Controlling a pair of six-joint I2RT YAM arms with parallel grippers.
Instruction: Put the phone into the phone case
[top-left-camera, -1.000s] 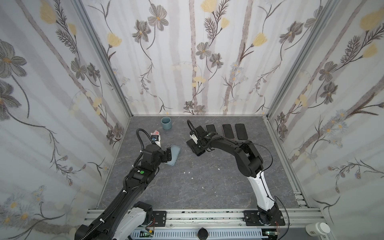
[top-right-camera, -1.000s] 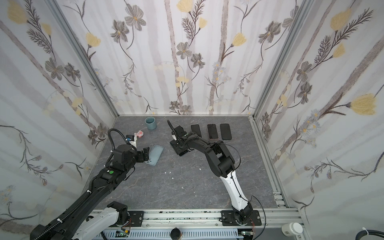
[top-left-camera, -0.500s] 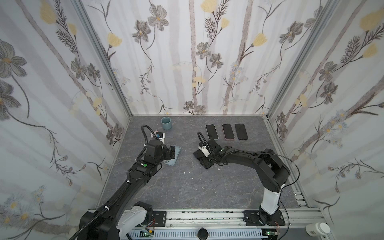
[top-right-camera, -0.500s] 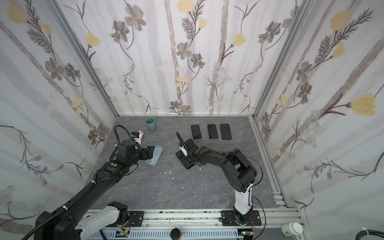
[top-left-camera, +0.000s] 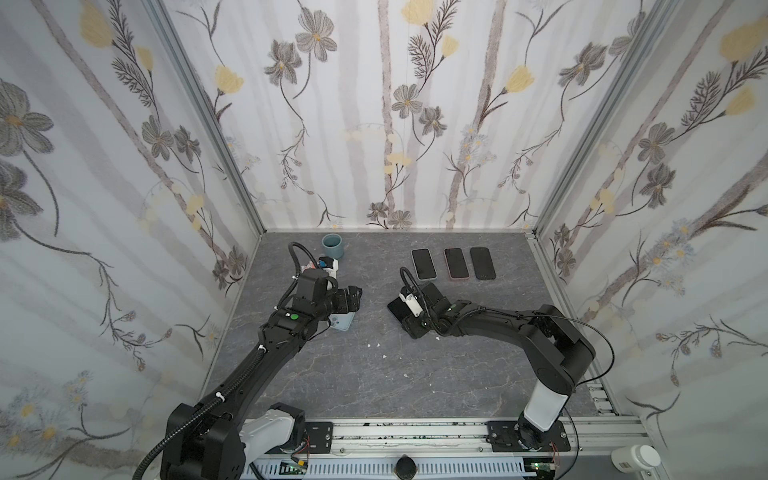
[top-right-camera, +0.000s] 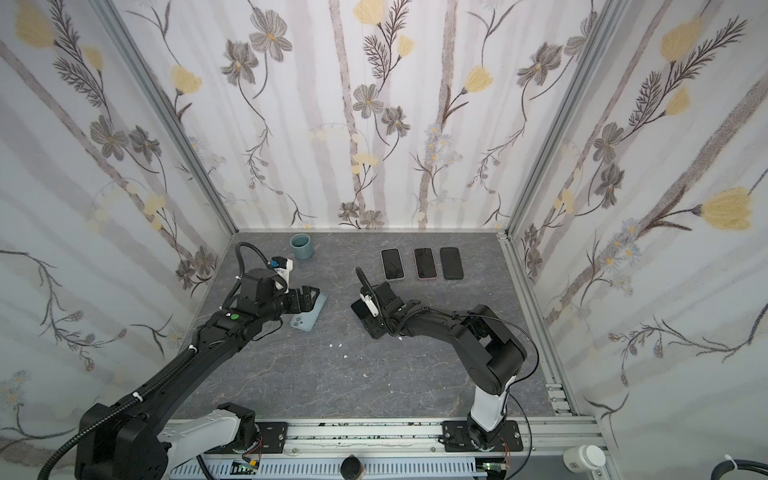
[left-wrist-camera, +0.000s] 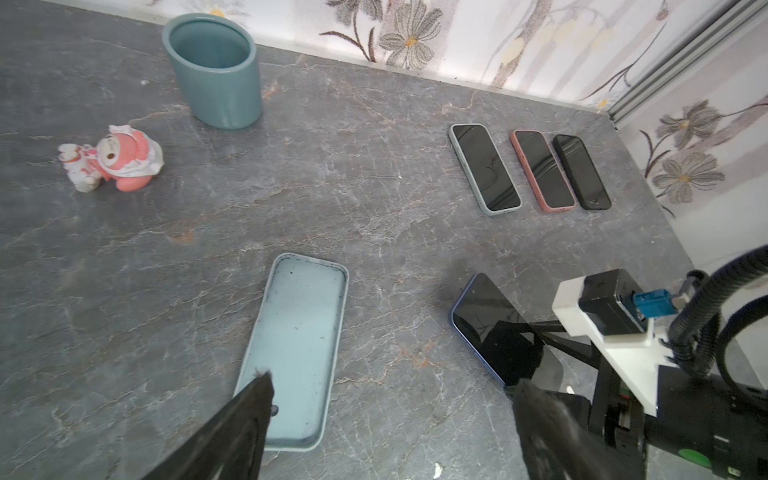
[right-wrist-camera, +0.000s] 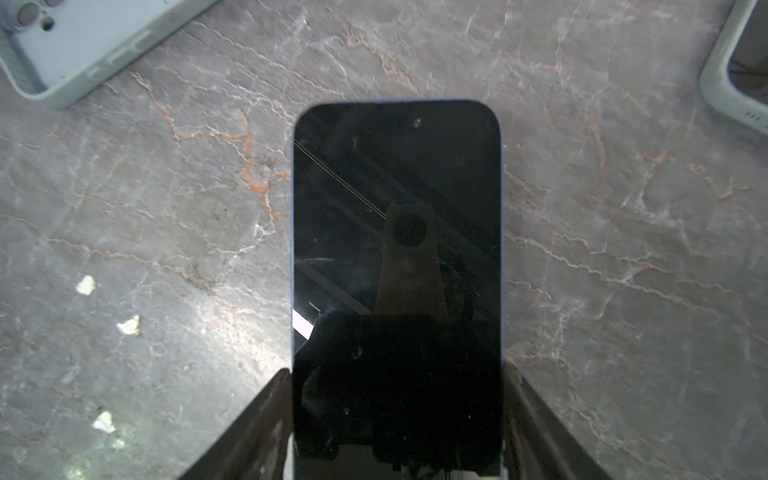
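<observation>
The phone (right-wrist-camera: 397, 249), with a dark screen and a blue rim, sticks out of my right gripper (right-wrist-camera: 397, 372), which is shut on its sides near one end. In both top views the phone (top-left-camera: 397, 308) (top-right-camera: 360, 309) is at mid-table in the right gripper (top-left-camera: 413, 319) (top-right-camera: 374, 318). The light blue phone case (left-wrist-camera: 297, 345) lies open side up to its left. The phone case (top-left-camera: 344, 327) (top-right-camera: 309, 319) is partly under my left gripper (top-left-camera: 353, 299) (top-right-camera: 309, 297). The left gripper (left-wrist-camera: 392, 382) hangs open and empty, one finger over the case's near end.
A teal cup (top-left-camera: 332, 245) (left-wrist-camera: 214, 70) stands at the back left, with a pink figurine (left-wrist-camera: 114, 160) near it. Three cased phones (top-left-camera: 456, 264) (left-wrist-camera: 542, 170) lie in a row at the back right. White crumbs (top-left-camera: 374, 345) dot the table in front.
My right gripper has drawn the phone from near the back row toward the middle of the table. My left gripper has shifted right, over the phone case.
</observation>
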